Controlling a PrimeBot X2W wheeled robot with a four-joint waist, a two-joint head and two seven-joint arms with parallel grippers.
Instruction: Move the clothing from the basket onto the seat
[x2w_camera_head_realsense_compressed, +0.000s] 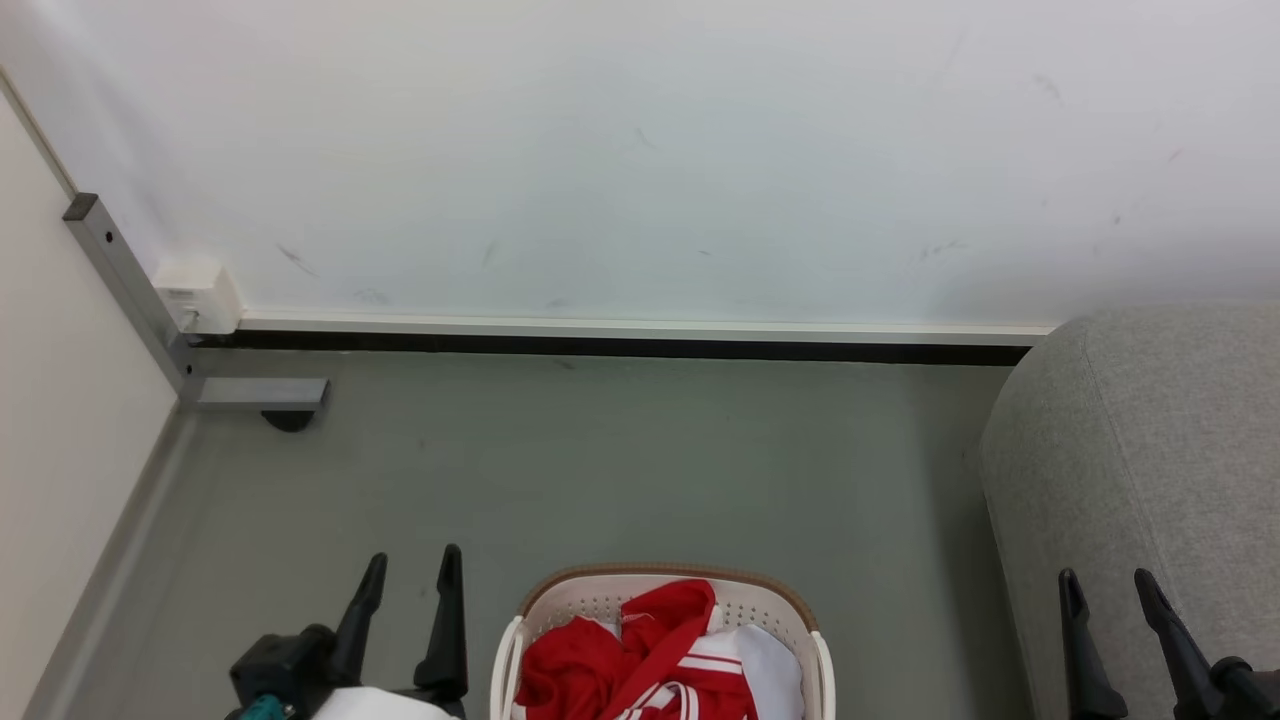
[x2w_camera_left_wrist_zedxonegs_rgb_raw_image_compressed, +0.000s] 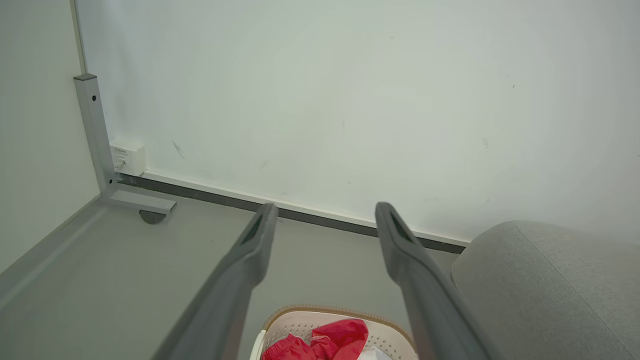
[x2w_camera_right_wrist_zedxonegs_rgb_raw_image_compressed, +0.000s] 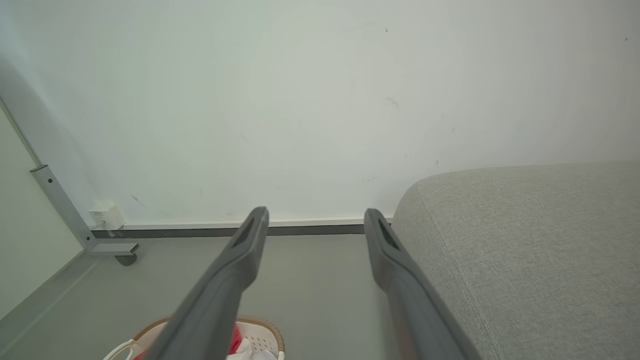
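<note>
The clothing (x2w_camera_head_realsense_compressed: 650, 655), a crumpled red jersey with white striped trim, lies in the cream basket (x2w_camera_head_realsense_compressed: 760, 598) at the bottom middle of the head view. The basket's brown rim (x2w_camera_left_wrist_zedxonegs_rgb_raw_image_compressed: 345, 311) and red cloth (x2w_camera_left_wrist_zedxonegs_rgb_raw_image_compressed: 340, 337) also show low in the left wrist view, and the basket (x2w_camera_right_wrist_zedxonegs_rgb_raw_image_compressed: 262, 340) peeks in at the bottom of the right wrist view. The light-grey seat (x2w_camera_head_realsense_compressed: 1150, 440) rises to the right of the basket. My left gripper (x2w_camera_head_realsense_compressed: 412, 570) stands open left of the basket, empty. Over the seat's near edge my right gripper (x2w_camera_head_realsense_compressed: 1108, 588) is open and empty.
A white cloth (x2w_camera_head_realsense_compressed: 770, 665) lies in the basket beside the jersey. A grey metal frame leg (x2w_camera_head_realsense_compressed: 125, 275) with a foot and caster stands in the far left corner by a white wall box (x2w_camera_head_realsense_compressed: 198, 293). Grey floor (x2w_camera_head_realsense_compressed: 640, 460) runs to the white wall.
</note>
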